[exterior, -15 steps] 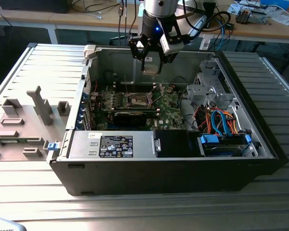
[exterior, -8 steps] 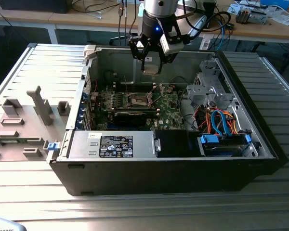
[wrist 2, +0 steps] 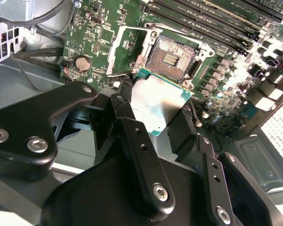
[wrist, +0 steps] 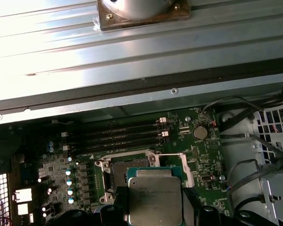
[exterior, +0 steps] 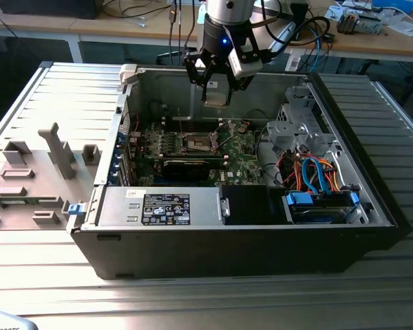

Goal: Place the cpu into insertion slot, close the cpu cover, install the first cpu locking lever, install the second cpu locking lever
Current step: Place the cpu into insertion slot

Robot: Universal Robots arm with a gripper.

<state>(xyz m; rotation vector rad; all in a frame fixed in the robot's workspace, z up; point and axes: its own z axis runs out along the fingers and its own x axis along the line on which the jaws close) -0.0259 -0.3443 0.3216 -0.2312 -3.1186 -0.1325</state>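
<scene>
My gripper hangs inside the open computer case, above the green board. It is shut on the cpu, a flat square chip with a silvery-tan top, also seen in the first wrist view as the cpu between the black fingers. The insertion slot lies bare just beyond the chip, its dark pin field showing. In the first wrist view the chip partly hides the insertion slot. The cpu cover stands swung open beside the socket. The chip is above the board, not touching the socket.
Long black memory slots run beside the socket. A coin battery sits on the board. The case holds a labelled power supply, a blue drive cage and coloured cables. A grey fixture plate lies at the exterior view's left.
</scene>
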